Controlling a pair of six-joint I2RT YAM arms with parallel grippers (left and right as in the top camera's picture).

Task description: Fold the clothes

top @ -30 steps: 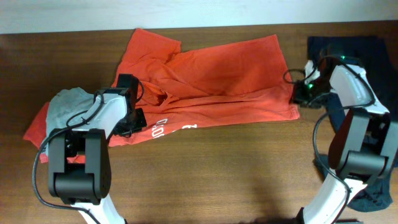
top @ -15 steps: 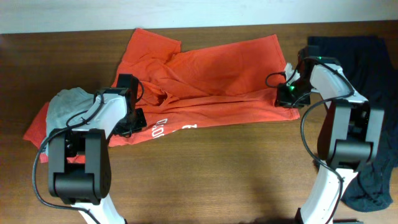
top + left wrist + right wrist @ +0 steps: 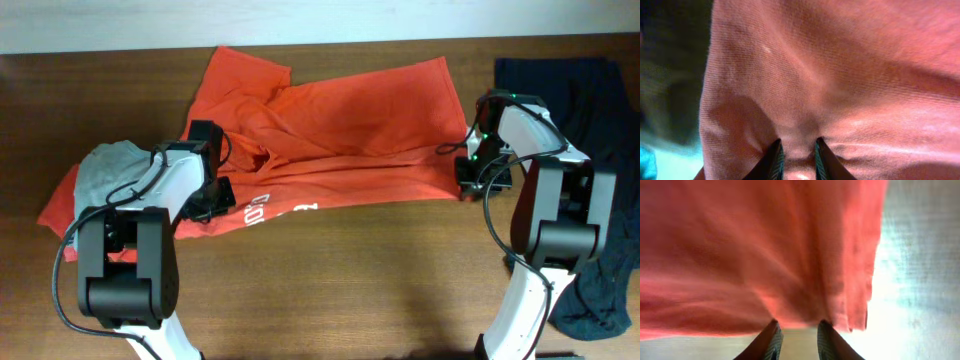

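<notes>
At the controls, wooden table [image 3: 350, 290] in the foreground. My left gripper [image 3: 796, 147] is at the orange shirt [image 3: 340, 120] near its lower left edge, the fingers partly open and not yet closed on the cloth. My right gripper [image 3: 797, 326] is at the shirt's lower right corner, its fingers partly open and not yet gripping the hem. The shirt lies crumpled across the middle of the table and reaches toward the far edge. A grey garment [image 3: 105, 165] sits at the left, and a dark garment [image 3: 590, 90] lies along the right side.
</notes>
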